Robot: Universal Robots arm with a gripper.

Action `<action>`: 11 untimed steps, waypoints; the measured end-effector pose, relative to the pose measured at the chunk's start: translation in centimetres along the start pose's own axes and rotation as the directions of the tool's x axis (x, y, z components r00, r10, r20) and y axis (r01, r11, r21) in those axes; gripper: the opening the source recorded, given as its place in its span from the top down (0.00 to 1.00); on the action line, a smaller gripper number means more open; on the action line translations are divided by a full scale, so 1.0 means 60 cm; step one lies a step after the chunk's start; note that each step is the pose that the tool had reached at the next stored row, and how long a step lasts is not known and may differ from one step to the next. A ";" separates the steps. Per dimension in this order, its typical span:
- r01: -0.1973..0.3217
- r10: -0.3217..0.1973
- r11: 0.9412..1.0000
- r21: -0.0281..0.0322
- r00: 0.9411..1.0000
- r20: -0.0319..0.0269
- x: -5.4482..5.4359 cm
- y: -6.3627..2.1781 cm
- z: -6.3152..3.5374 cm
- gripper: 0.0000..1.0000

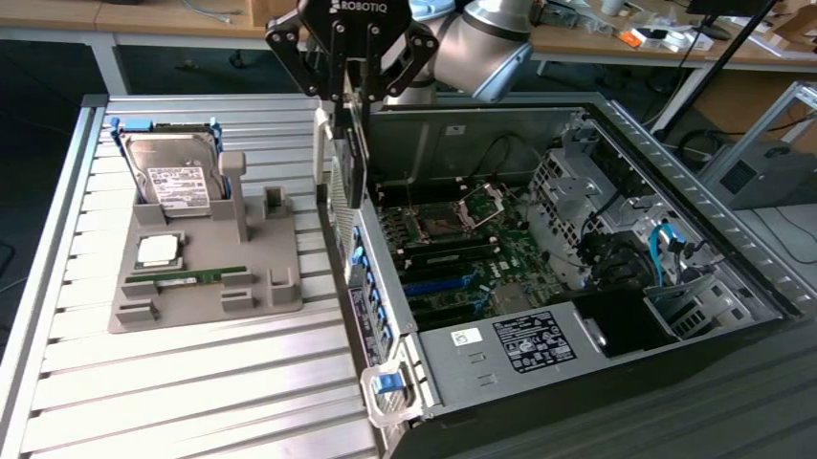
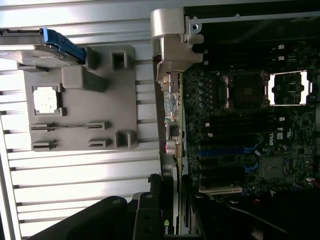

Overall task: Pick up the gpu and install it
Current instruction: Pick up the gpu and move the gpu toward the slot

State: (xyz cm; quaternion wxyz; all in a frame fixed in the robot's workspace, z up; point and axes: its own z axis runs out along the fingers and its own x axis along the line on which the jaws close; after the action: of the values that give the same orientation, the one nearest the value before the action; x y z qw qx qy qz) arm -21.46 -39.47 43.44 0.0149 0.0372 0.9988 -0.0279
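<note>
Plainly, we see the gripper (image 1: 348, 96) clenched on the gpu (image 1: 354, 158), which hangs upright and edge-on from its fingers; its black cooler side faces the exterior view's left. The card sits in line with the wall of the open computer case (image 1: 715, 239) that borders the grey holder (image 1: 191, 301), just beside the motherboard (image 1: 447, 239); whether it touches the case we cannot tell. On the holder rest the hard drive (image 1: 172, 177), a processor chip (image 1: 156, 251) and a memory stick (image 1: 191, 277).
</note>
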 end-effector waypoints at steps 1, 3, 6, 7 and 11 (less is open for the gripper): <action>0.000 0.000 1.000 0.000 1.000 0.000 -0.001 0.000 0.000 0.73; 0.000 0.000 1.000 0.000 1.000 0.000 -0.003 0.000 0.000 0.73; 0.000 0.000 1.000 0.000 1.000 0.000 -0.006 0.000 0.001 0.73; 0.000 0.000 1.000 0.000 1.000 0.000 -0.007 0.000 0.001 0.73; 0.000 0.000 1.000 0.000 1.000 0.000 -0.011 0.000 0.001 0.73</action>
State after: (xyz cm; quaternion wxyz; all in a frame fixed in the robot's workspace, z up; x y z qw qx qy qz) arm -20.82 -39.50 43.38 0.0149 0.0372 0.9988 -0.0279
